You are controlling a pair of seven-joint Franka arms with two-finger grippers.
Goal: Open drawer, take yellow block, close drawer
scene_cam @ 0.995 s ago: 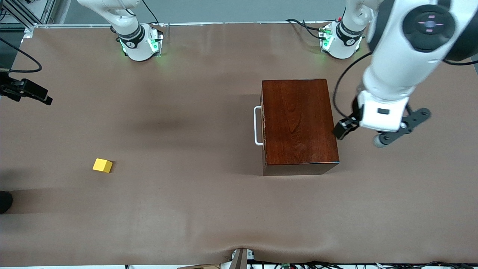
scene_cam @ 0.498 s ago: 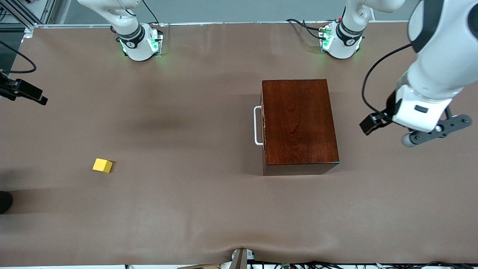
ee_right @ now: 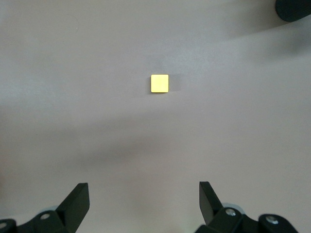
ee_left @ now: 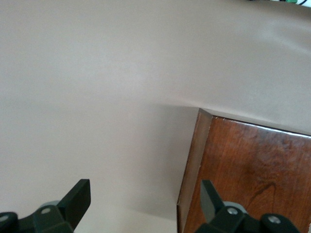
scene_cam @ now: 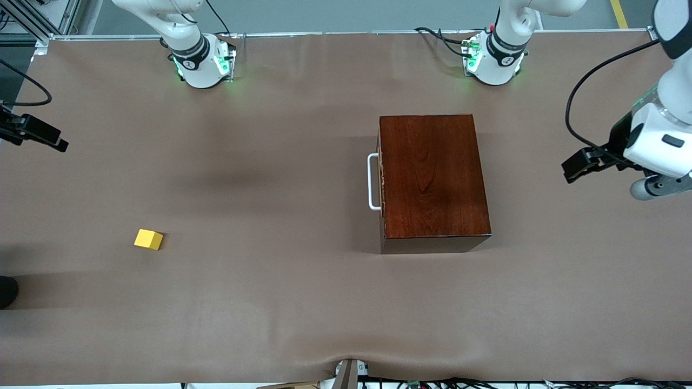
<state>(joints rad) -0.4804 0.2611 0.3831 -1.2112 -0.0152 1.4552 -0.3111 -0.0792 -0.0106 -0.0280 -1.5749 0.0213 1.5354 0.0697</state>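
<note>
Brown table [scene_cam: 270, 302]: yellow block [ee_right: 159, 83] lies well apart from spread right gripper [ee_right: 141, 204]; left gripper [ee_left: 143, 204] also spread, empty, over the left arm's end.

Bare table [scene_cam: 281, 302] all around the yellow block [scene_cam: 148, 239], open to reach from above and every side. Only obstacle: wooden box [scene_cam: 432, 178], well apart toward the left arm's end. White handle [scene_cam: 372, 181] unblocked, free table in front of the shut drawer [scene_cam: 381, 186].
</note>
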